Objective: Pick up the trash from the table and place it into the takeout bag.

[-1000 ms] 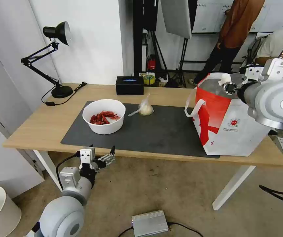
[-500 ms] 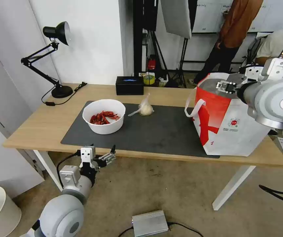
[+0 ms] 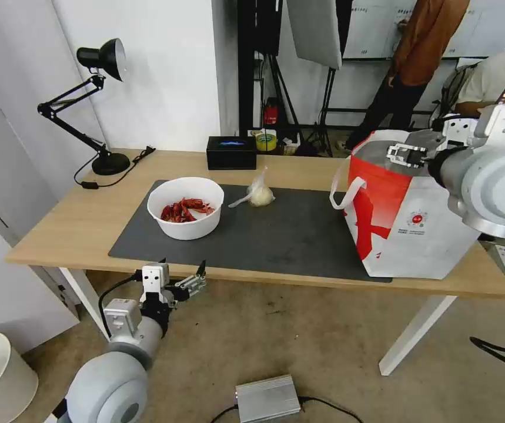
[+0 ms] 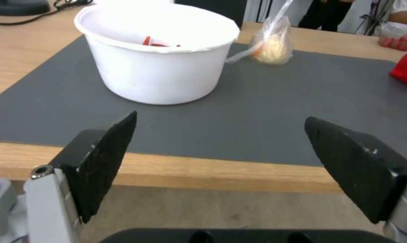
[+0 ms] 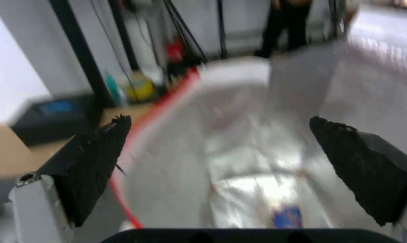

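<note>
- White bowl (image 3: 186,207) of red crayfish shells (image 3: 184,210) sits upright on the left half of the dark grey mat (image 3: 287,238); in the left wrist view its rim is intact, with shells just visible inside.
- Knotted clear bag (image 3: 258,192) with a pale lump inside lies on the mat just beside the bowl, toward the table's far edge, not touching it.
- Takeout bag (image 3: 408,226) stands upright at the right end of the table (image 3: 82,220), base partly on the mat's right edge, mouth open, white strap handle (image 3: 344,192) hanging off its left side. The foil lining shows in the right wrist view; a small blue item lies at the bottom, too blurred to identify.
- Right gripper (image 3: 406,155) hangs over the bag's open mouth, near the rim; fingers (image 5: 93,162) spread wide, nothing between them.
- Left gripper (image 3: 190,282) is parked low, in front of and a little above the near table edge, facing the bowl; fingers (image 4: 102,158) wide apart, empty.
- Black rectangular box (image 3: 231,152) sits at the table's far edge behind the bowl; black desk lamp (image 3: 90,103) at the far left corner.
</note>
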Controlling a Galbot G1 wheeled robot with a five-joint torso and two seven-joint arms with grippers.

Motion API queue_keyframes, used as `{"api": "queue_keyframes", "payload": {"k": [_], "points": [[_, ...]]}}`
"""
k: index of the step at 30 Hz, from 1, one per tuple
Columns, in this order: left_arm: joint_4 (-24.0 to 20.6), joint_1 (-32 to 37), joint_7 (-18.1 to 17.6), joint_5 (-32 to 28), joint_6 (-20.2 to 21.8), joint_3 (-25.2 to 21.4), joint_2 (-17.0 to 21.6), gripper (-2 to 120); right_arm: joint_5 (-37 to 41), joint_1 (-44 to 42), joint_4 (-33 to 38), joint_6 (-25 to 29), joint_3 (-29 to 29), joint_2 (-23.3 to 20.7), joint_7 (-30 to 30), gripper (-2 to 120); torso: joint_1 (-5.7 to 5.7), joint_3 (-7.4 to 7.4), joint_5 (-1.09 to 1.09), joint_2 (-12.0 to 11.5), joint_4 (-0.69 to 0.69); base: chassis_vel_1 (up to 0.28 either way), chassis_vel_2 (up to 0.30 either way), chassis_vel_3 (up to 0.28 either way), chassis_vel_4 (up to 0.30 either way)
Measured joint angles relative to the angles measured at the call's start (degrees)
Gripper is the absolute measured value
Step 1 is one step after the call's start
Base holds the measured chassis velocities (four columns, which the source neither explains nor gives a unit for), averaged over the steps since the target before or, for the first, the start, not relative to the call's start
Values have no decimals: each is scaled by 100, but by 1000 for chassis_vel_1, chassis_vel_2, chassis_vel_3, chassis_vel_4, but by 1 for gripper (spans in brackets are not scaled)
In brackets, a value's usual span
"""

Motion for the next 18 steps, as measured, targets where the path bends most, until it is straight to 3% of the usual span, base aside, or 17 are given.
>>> {"api": "queue_keyframes", "payload": {"k": [1, 5, 11, 18], "points": [[0, 0, 0, 0, 0, 0, 0, 100, 0, 0, 0, 0, 0, 0, 0, 100, 0, 0, 0, 0, 0, 0, 0, 0, 0], [-22, 13, -3, 7, 0, -3, -7, 100, -739, -400, 326, 931, 123, -51, -1137, 100, 0, 0, 0, 0, 1, 0, 0, 0, 0], [-23, 15, -5, 12, 0, -9, -11, 100, -1102, -1000, 705, 1493, 297, -175, -1989, 100, 0, 0, -1, 0, 1, 0, 0, 0, 0], [-4, -23, -6, 20, -6, -48, -43, 100, -2590, -2216, 1027, 2094, 369, -287, -2993, 100, 0, 0, 1, 1, 0, 0, 0, 0, 0]]}}
